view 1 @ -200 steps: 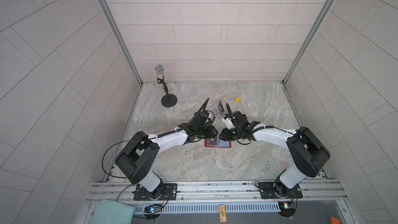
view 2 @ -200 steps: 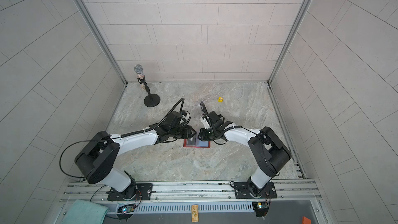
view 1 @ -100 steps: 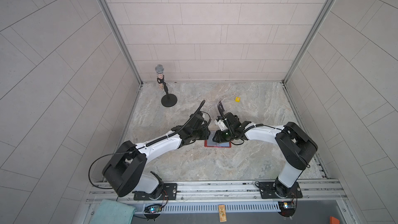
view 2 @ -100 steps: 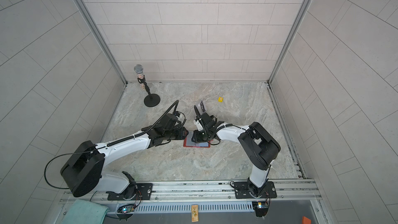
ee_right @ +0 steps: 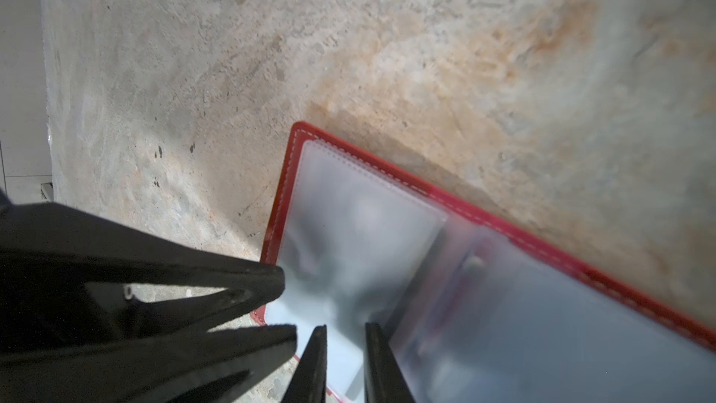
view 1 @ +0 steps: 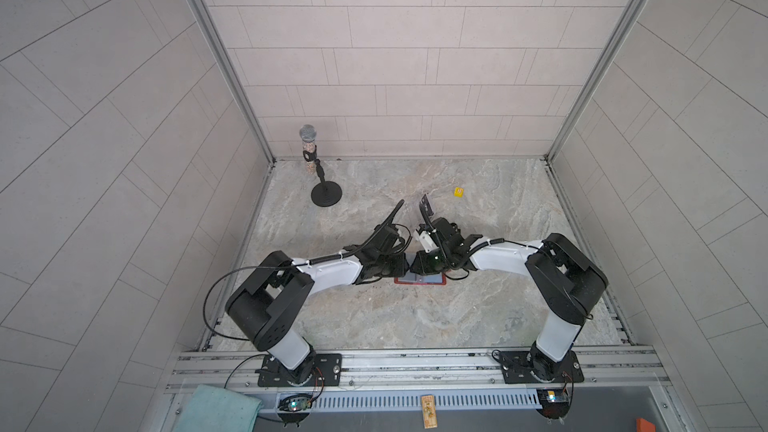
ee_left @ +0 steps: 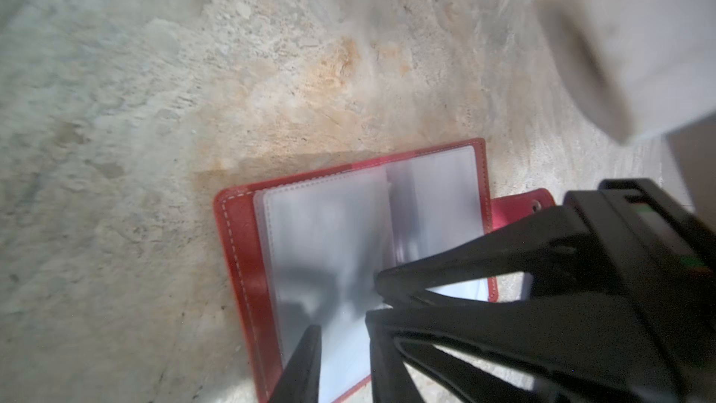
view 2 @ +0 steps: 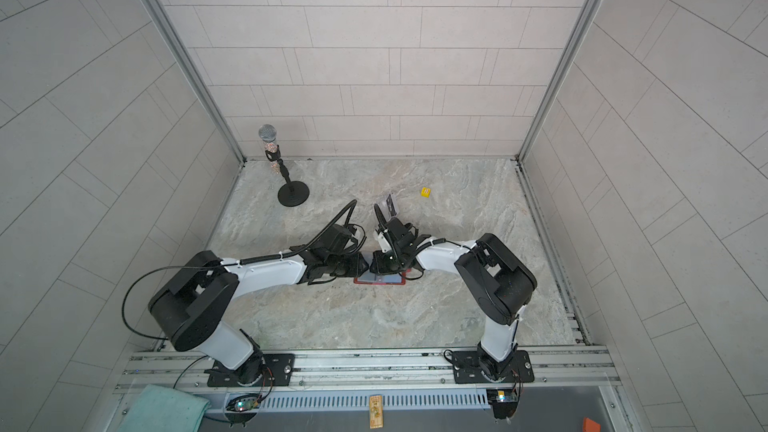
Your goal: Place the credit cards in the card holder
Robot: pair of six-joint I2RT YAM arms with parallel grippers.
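Observation:
The card holder [view 1: 420,280] [view 2: 381,280] lies open on the marble, red with white stitching, its clear sleeves [ee_left: 329,234] [ee_right: 360,226] facing up. Both grippers meet tip to tip above it. My left gripper [ee_left: 343,366] [view 1: 405,271] hovers over one sleeve page, jaws a narrow gap apart, nothing between them. My right gripper [ee_right: 346,366] [view 1: 419,268] stands over the same page by the fold, likewise narrowly open and empty. One black credit card [view 1: 426,204] [view 2: 390,204] with white lettering stands upright behind the arms. Whether the sleeves hold cards is too blurred to tell.
A microphone on a round black base [view 1: 326,194] stands at the back left. A small yellow die [view 1: 459,192] lies at the back right. Tiled walls enclose three sides. A teal cloth [view 1: 216,409] lies beyond the front rail.
Both grippers have come down and closer together over the open card holder, until their tips almost touch. The jaws of both have narrowed.

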